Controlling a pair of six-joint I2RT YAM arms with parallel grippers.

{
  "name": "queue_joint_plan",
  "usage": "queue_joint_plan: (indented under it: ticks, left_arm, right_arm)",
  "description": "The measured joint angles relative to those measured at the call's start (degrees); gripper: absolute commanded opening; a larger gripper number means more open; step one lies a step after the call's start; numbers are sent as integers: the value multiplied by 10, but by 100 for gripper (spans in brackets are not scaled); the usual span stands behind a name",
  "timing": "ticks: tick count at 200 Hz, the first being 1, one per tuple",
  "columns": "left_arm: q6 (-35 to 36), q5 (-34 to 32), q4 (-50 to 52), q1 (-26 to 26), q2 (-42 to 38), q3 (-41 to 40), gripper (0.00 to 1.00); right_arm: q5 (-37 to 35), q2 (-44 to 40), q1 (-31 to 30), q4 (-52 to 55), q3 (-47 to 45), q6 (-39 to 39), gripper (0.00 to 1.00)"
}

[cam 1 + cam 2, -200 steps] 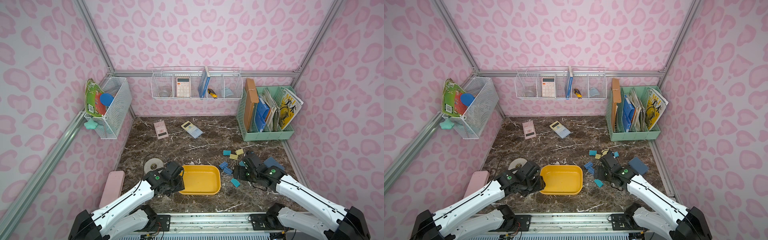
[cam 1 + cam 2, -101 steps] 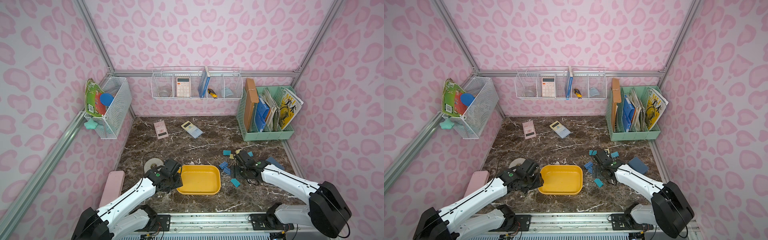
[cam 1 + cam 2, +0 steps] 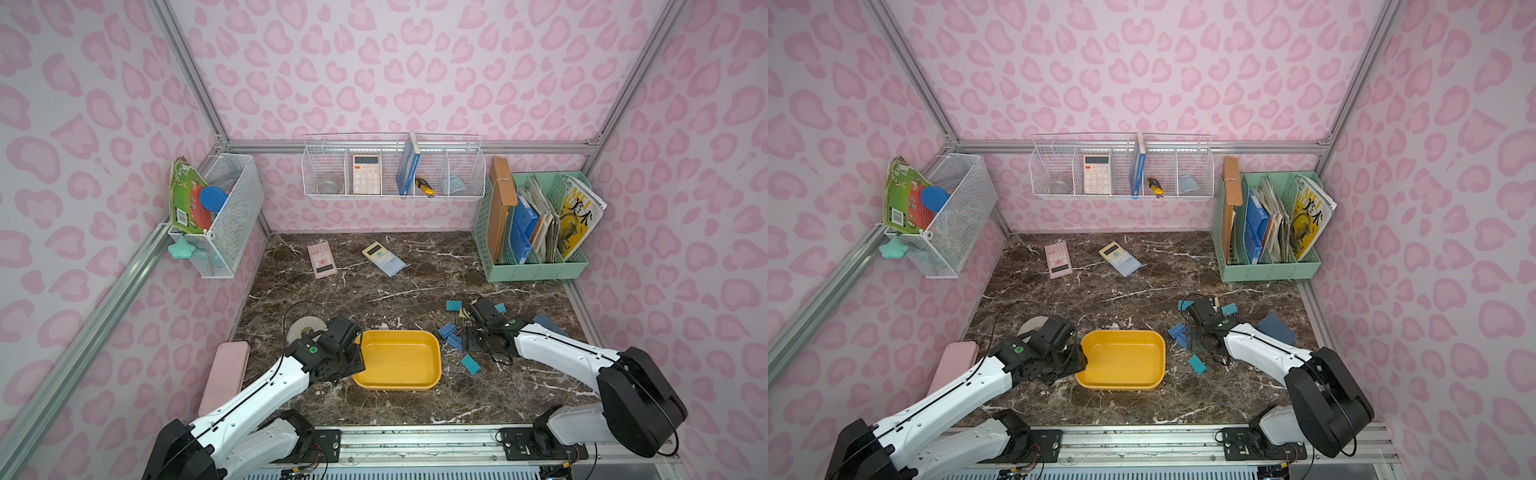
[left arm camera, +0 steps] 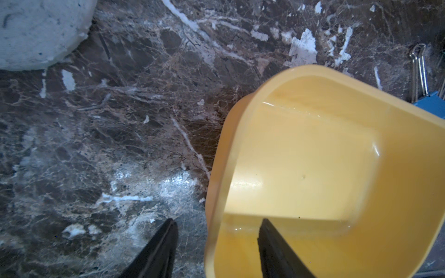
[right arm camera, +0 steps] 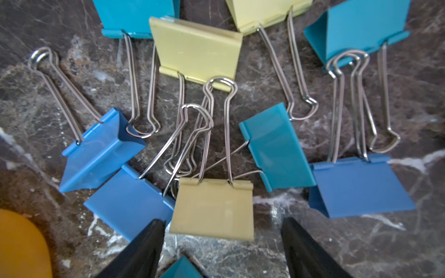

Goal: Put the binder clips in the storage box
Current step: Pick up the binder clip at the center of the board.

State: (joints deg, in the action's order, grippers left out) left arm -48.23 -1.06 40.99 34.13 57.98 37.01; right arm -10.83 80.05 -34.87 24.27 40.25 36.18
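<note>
Bare marble tabletop (image 3: 415, 291) lies open from the pink calculator (image 3: 322, 259) and blue calculator (image 3: 383, 259) at the far end to the storage box (image 3: 395, 385). Right of the box the binder clips (image 3: 446, 330) crowd together with crossed wire handles and only slim gaps. A blue clip (image 5: 130, 211) abuts the pale yellow clip (image 5: 213, 209), which sits between the spread fingers of the right gripper (image 5: 222, 219). The left gripper (image 4: 218, 220) straddles the box's left rim.

Both top views are brightly and evenly lit from above, with only soft shadows. A white patch of glare is seen on the surface (image 4: 172, 184) in the left wrist view. The binder clips (image 5: 212, 209) are rendered slightly blurred in the right wrist view.
</note>
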Motion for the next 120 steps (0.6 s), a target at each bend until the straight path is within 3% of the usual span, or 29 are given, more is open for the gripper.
queue_joint_plan:
  ticks: [62,120]
  left_arm:
    - [2,-7,0,-7,9,-2,59]
    - [4,-11,-1,-10,8,-2,59]
  right_arm:
    - [9,24,1,-23,-10,1,73]
    - [1,36,7,-35,-5,0,59]
